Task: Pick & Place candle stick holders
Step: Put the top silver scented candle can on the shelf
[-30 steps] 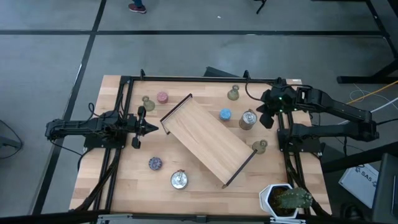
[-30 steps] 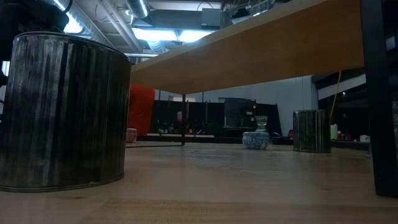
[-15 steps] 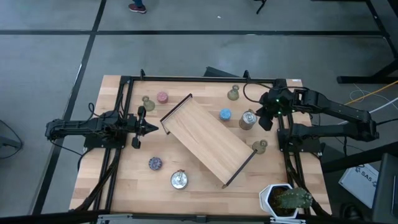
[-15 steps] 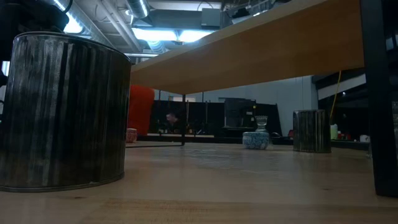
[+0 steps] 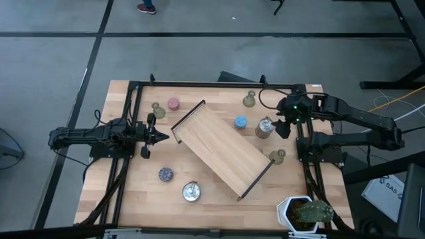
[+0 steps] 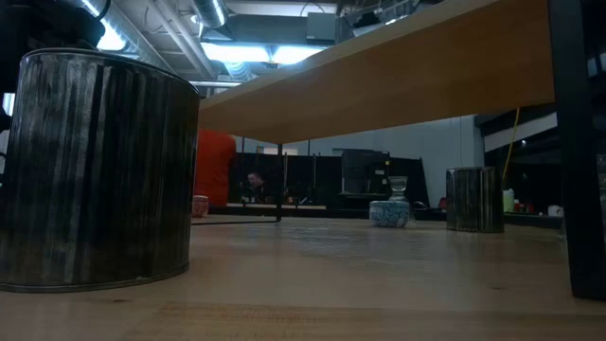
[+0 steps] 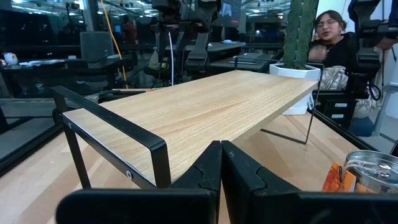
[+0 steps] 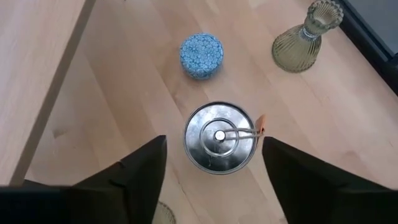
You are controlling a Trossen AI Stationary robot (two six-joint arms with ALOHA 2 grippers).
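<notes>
1. Silver candle holder [image 8: 219, 137] stood upright on the surface [image 5: 212, 192], between the wooden tray [image 5: 222, 151] and the right tool [image 8: 214, 165], near the blue holder [image 8: 201, 55].
2. Right tool hung directly above it, fingers spread apart, grasping nothing.
3. Left tool [image 7: 221, 163] waited clenched, empty, beside the tray's far end.
4. Holder looked like rigid, light metal with slick ribbed walls; squeezing across its round body, well below the rim, seemed safest against slipping.

Right gripper [image 8: 214, 163] now nearer the silver holder [image 8: 219, 137], fingers wider apart than a second ago.
</notes>
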